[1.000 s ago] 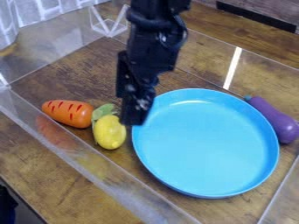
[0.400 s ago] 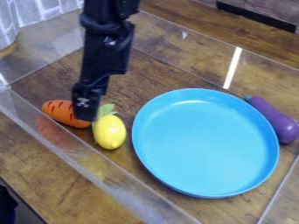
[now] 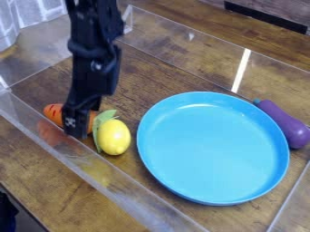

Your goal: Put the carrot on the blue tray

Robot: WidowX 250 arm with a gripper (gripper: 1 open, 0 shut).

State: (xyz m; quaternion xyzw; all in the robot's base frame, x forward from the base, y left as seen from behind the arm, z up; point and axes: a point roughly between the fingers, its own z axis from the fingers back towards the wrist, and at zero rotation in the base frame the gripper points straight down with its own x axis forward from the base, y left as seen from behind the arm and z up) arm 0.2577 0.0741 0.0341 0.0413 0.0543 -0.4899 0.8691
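Note:
The orange carrot (image 3: 53, 112) lies on the wooden table at the left, mostly covered by my gripper (image 3: 76, 120); only its left end and a strip of its right end show. My black gripper has come down right over it, its fingers standing open around the carrot's body. The yellow lemon's green leaves poke out from its upper left, toward the carrot. The big round blue tray (image 3: 216, 145) sits right of the lemon with nothing on it.
A purple eggplant (image 3: 288, 124) lies at the tray's far right rim. Clear plastic walls (image 3: 36, 129) enclose the work area along the front left and the back. The arm rises from the gripper toward the top left.
The gripper has swung left from the blue tray's edge and dropped onto the carrot, covering most of it. The carrot, lemon, tray and eggplant have stayed put.

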